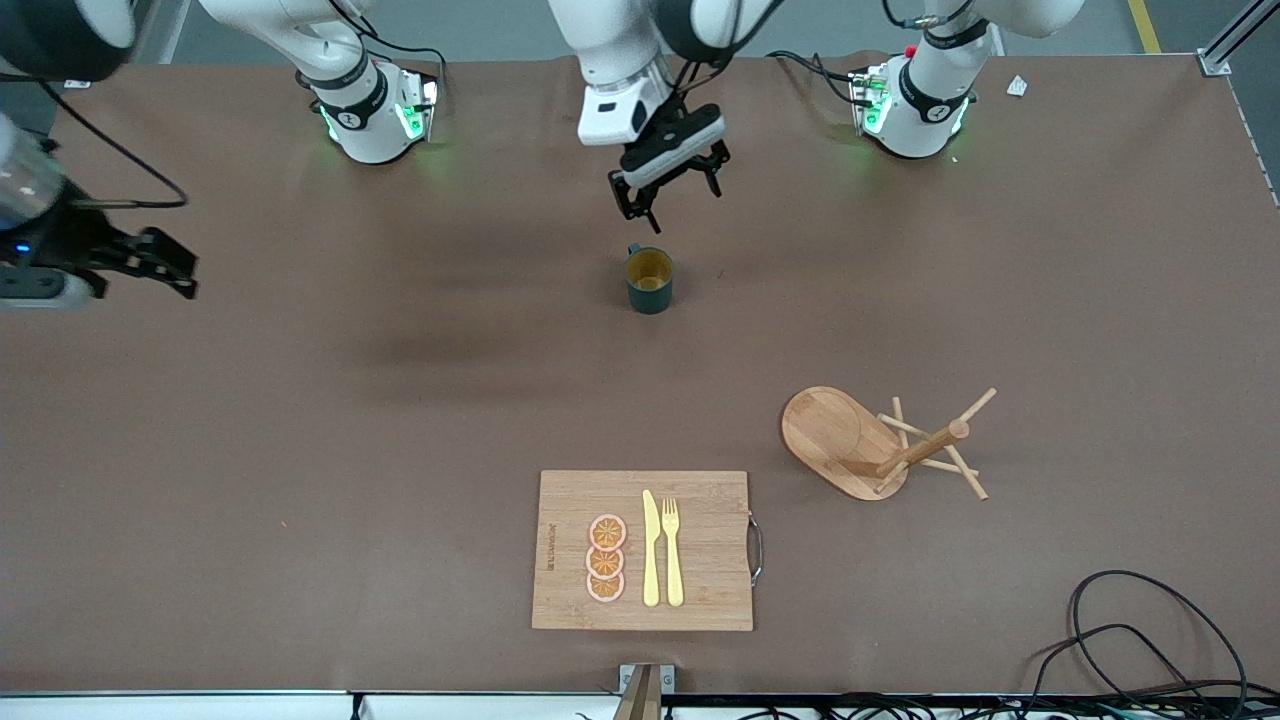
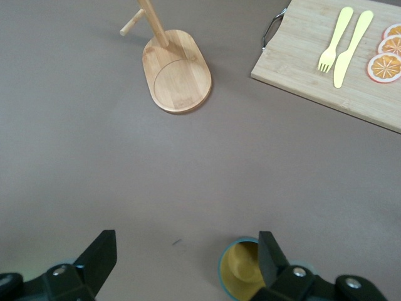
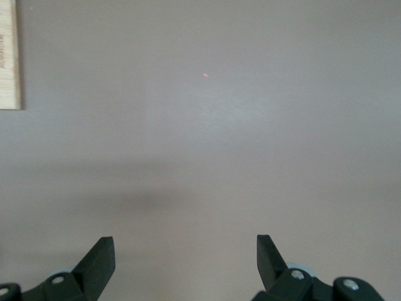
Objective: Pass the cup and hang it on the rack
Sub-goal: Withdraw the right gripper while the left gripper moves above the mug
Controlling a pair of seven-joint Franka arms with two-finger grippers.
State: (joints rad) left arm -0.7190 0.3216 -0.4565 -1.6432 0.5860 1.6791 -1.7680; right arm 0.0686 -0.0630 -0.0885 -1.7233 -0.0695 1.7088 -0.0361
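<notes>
Cup (image 1: 650,281): dark teal, yellow-orange inside, upright, handle apparently toward bases. Left gripper (image 1: 668,189) above, fingers apart, empty. Right gripper (image 1: 150,262) apart, waiting.

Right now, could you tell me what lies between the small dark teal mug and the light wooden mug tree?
Nothing: between the dark teal mug and the wooden mug tree, the front view shows only bare brown tabletop.

A robotics lab is showing here: two white robot arm bases (image 1: 370,110) are standing on a brown-covered table (image 1: 300,420), black cables (image 1: 1150,640) trailing.
</notes>
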